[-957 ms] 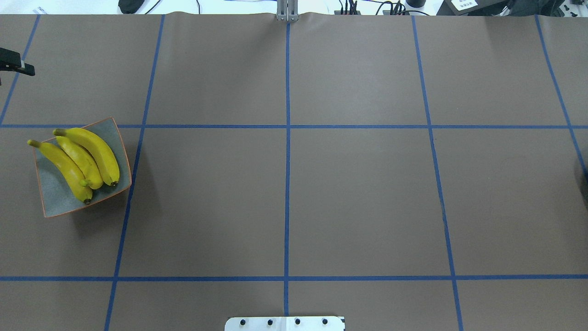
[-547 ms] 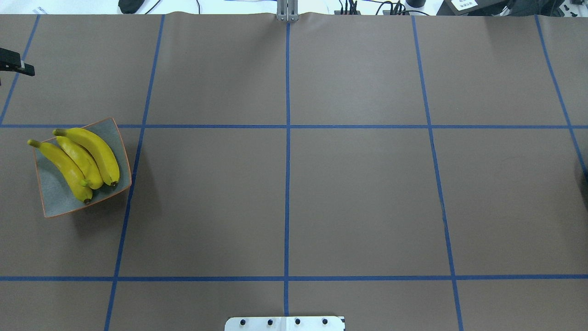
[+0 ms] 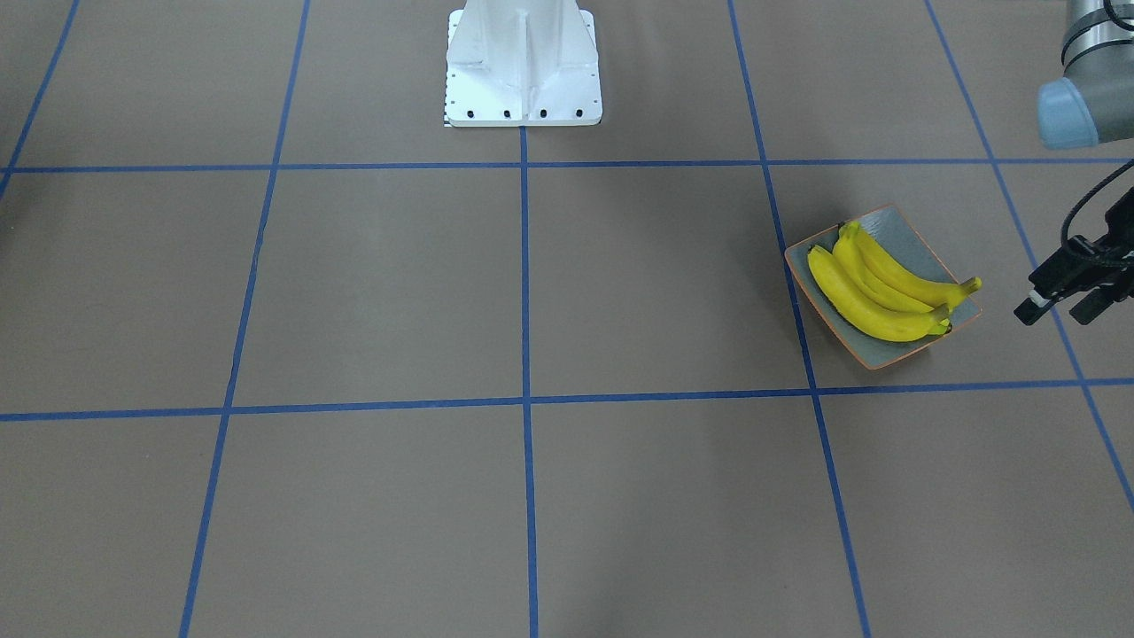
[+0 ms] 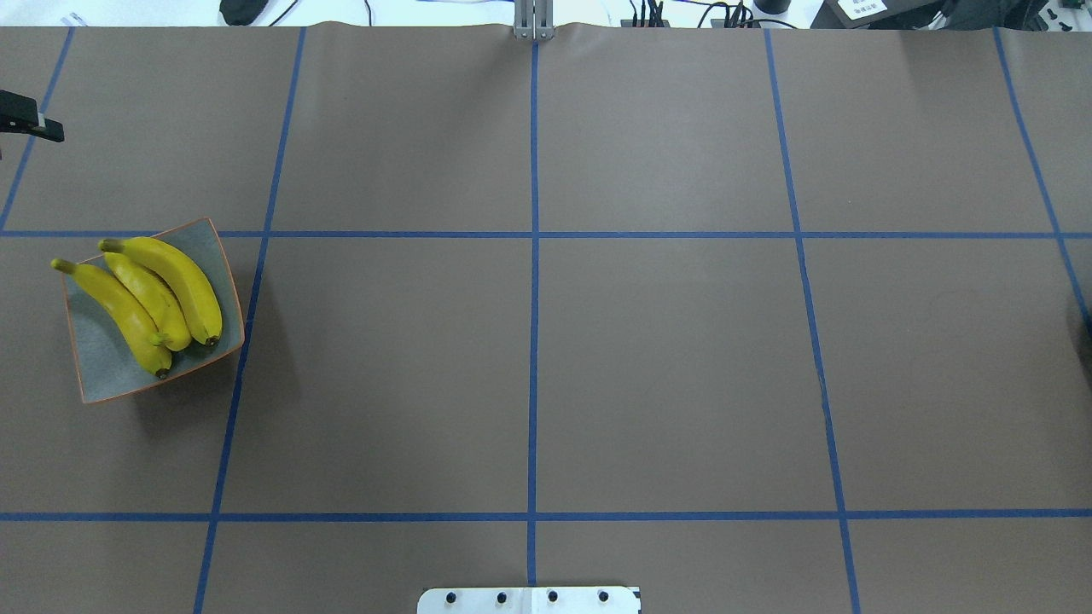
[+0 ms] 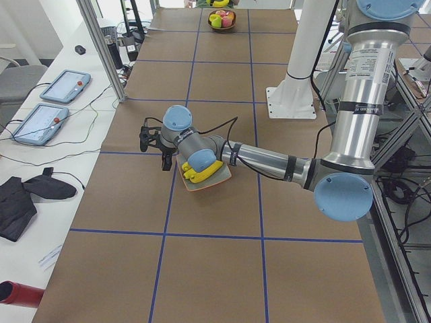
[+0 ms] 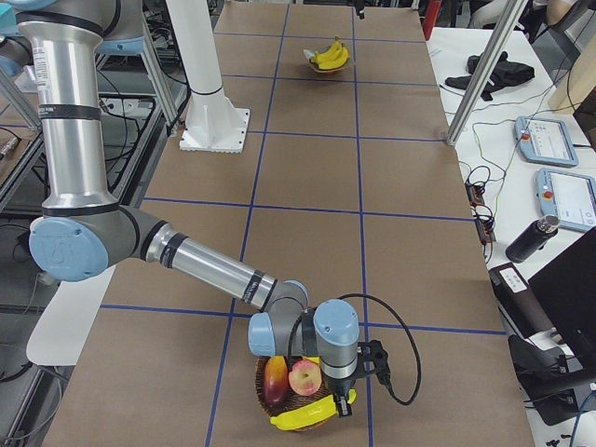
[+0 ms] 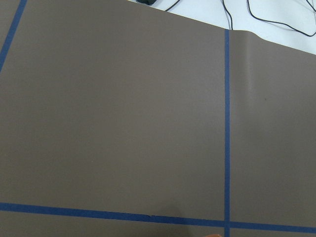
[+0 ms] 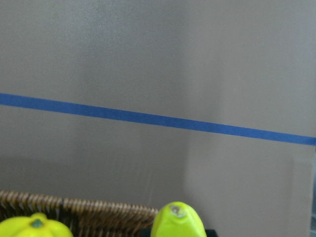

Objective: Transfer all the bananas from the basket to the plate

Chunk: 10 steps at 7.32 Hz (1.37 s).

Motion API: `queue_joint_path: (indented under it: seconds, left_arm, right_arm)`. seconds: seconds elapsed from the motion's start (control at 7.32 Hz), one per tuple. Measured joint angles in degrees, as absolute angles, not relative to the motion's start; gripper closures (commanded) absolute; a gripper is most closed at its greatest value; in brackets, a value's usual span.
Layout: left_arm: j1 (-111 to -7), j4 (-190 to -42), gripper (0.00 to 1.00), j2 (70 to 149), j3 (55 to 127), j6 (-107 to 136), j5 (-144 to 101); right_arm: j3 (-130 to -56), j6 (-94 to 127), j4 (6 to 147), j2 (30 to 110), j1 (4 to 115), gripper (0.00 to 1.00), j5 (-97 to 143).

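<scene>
A matte brown paper table cover (image 4: 665,358) fills the overhead view, ruled into a grid by bright blue tape lines (image 4: 534,341). At middle left, three glossy yellow curved bananas (image 4: 153,294) have small dark tips. Their rectangular shallow dish (image 4: 107,375) is speckled grey-blue with a thin orange-brown rim. At the bottom centre of the right-side view, a woven brown wicker basket (image 6: 264,396) shows a yellow banana (image 6: 303,417), a red-orange mango and a pink-yellow apple (image 6: 304,377). The silver arm tube (image 6: 70,140) ends in pale blue joint caps (image 6: 65,250).
</scene>
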State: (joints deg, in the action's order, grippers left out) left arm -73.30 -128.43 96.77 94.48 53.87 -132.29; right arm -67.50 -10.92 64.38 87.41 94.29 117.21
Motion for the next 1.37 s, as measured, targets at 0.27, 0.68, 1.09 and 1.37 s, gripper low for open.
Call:
queue_joint_path:
  seconds: [0.27, 0.68, 1.09, 1.37]
  left_arm:
    - [-73.19, -128.6, 0.01, 96.78, 94.58, 53.82, -132.33]
    - [-72.91, -128.87, 0.01, 97.87, 94.95, 53.91, -132.49]
    - [-72.71, -128.96, 0.01, 100.46, 94.96, 56.24, -132.54]
    - [-70.06, -130.12, 0.01, 105.38, 95.17, 66.23, -132.56]
  right_arm:
    - [-73.96, -11.17, 75.1, 83.47, 95.35, 1.0, 117.73]
    - [-77.53, 2.11, 87.26, 72.17, 92.76, 1.0, 128.07]
    - [-84.25, 28.6, 87.04, 66.22, 81.01, 1.0, 132.39]
    - [-85.85, 46.01, 86.41, 60.26, 72.09, 1.0, 132.64]
